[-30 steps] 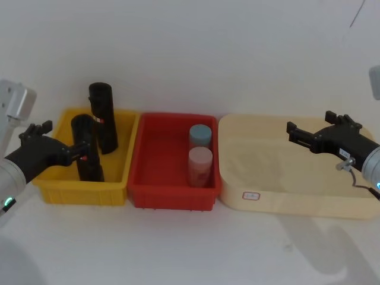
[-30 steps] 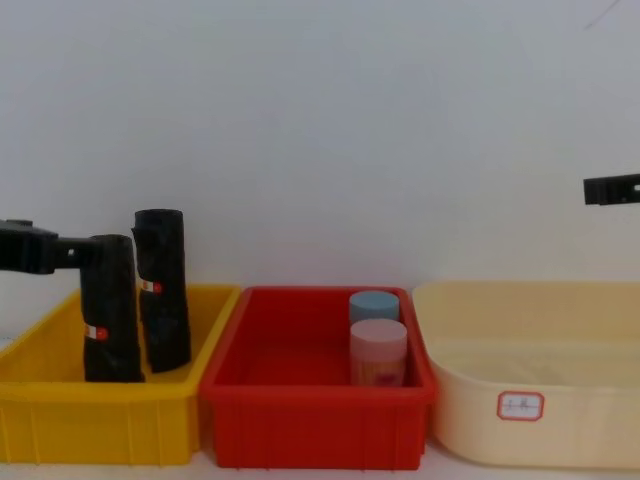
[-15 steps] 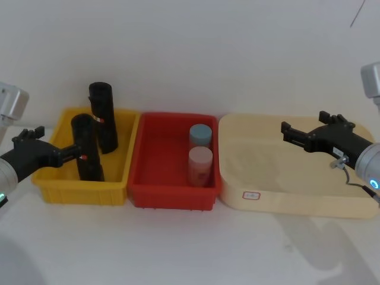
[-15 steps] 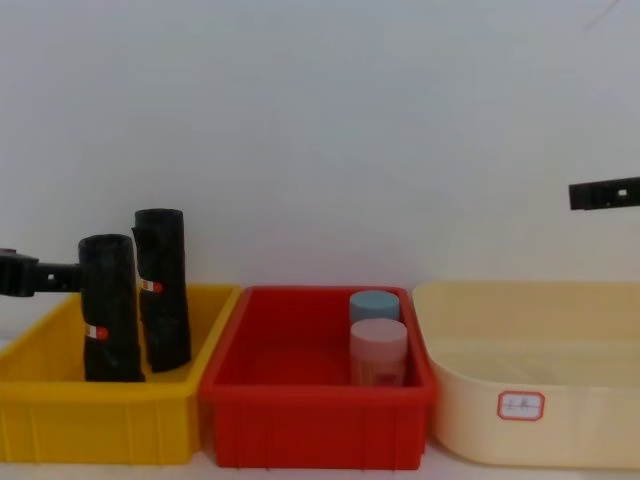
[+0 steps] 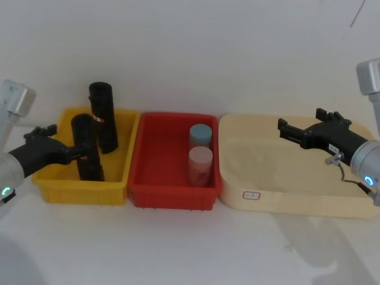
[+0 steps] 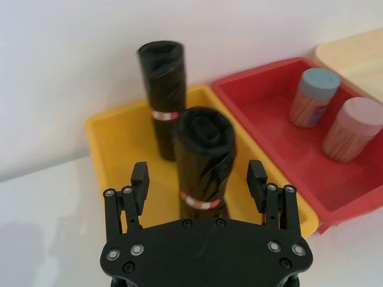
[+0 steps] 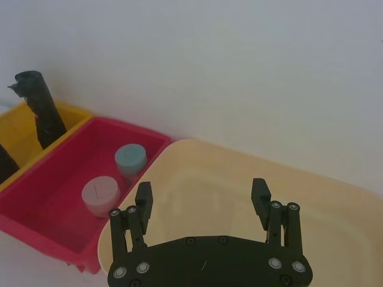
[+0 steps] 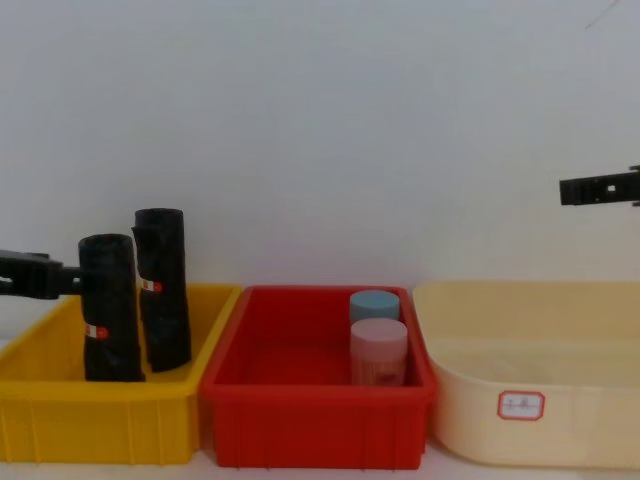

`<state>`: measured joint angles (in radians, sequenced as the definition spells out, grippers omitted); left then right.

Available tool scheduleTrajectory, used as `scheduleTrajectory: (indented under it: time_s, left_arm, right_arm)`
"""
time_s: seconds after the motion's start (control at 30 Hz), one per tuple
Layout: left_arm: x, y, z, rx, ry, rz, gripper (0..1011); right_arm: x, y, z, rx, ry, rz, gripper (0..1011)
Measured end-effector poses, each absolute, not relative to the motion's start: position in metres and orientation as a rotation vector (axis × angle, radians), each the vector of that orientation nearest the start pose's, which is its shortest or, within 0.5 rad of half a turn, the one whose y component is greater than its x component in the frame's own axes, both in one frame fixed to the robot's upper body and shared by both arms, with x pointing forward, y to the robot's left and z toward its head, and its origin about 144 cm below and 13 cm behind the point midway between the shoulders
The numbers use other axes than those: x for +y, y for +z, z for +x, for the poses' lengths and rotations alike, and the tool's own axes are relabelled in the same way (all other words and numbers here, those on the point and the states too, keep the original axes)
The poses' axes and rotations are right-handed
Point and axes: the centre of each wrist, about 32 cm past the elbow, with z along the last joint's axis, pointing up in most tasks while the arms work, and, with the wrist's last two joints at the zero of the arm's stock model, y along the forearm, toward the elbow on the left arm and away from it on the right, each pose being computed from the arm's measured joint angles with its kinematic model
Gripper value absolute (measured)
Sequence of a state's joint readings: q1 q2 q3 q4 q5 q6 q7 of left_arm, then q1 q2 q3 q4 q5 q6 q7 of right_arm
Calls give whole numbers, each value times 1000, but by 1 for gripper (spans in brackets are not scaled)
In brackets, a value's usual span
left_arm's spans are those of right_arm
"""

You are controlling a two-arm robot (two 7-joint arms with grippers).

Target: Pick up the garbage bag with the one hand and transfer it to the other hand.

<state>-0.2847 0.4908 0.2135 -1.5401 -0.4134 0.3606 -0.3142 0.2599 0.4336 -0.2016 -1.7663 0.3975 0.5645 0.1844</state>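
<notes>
Three containers are set in a row along the table (image 5: 178, 255): a yellow bin (image 5: 80, 193) at the left end, a red bin (image 5: 172, 199) in the middle and a cream tub (image 5: 297, 203) at the right end, each just beside the next.

The garbage bag (image 5: 87, 148) is found standing upright in the yellow bin, near its middle and toward its front edge. A red-and-white label band (image 6: 200, 202) is noted round its lower part. A second roll (image 5: 102, 116) of the same kind is stood behind it, toward the bin's back edge, with its top well above the rim. Whether the two rolls touch cannot be told.

The left gripper (image 6: 198, 176) is reached in level over the yellow bin's left edge, at the height of the bag's upper part. Its jaws are spread wide, one to each side of the bag. A gap is seen on both sides in the left wrist view, so nothing is gripped.

The right gripper (image 7: 202, 191) is held in the air above the cream tub, toward its back edge. Its jaws are likewise spread wide and nothing is carried.

In the red bin, a blue-lidded jar (image 5: 200, 133) is stood toward the back right corner and a pink-lidded jar (image 5: 200, 163) directly in front of it.
</notes>
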Motion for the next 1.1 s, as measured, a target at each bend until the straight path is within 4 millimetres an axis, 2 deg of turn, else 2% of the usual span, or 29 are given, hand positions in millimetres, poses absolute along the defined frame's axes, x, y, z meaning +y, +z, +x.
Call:
scheduleTrajectory:
  time_s: [0.3, 0.6, 1.1]
  left_arm:
    - [302, 1224, 544, 80, 1041, 223, 1000]
    - [293, 1216, 556, 94, 1046, 250, 1000]
    - [283, 1210, 563, 116, 1101, 342, 1000]
  right_arm:
    - [-267, 1280, 502, 90, -1159, -230, 1010]
    - [-269, 1276, 504, 106, -1164, -233, 1010]
    - [-272, 1272, 505, 127, -1160, -238, 1010]
